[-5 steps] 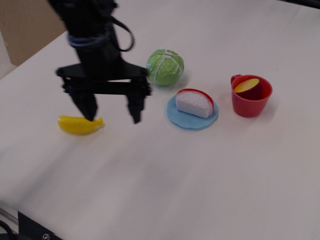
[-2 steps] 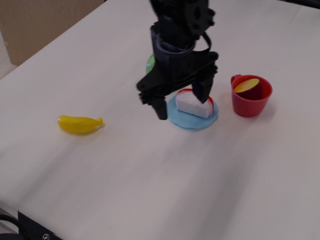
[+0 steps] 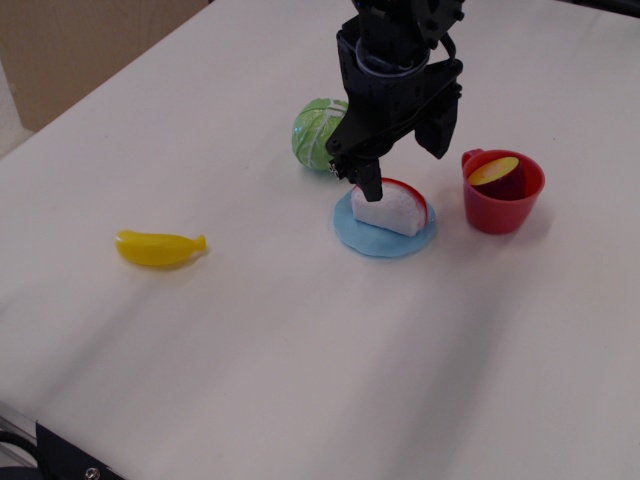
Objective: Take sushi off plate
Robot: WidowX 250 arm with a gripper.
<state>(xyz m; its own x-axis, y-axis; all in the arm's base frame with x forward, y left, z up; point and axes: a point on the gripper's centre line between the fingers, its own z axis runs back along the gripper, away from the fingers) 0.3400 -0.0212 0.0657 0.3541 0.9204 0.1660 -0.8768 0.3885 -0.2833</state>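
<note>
Hovering over sushi (image 3: 391, 208) on plate (image 3: 385, 241): gripper (image 3: 404, 160), jaws spread wide.

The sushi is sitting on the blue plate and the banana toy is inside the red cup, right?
Not quite. The sushi does sit on the blue plate, but the banana toy lies on the white table, far to the left of the red cup. The observation.image view shows this.

Single high oblique view over table (image 3: 300, 360)
</note>
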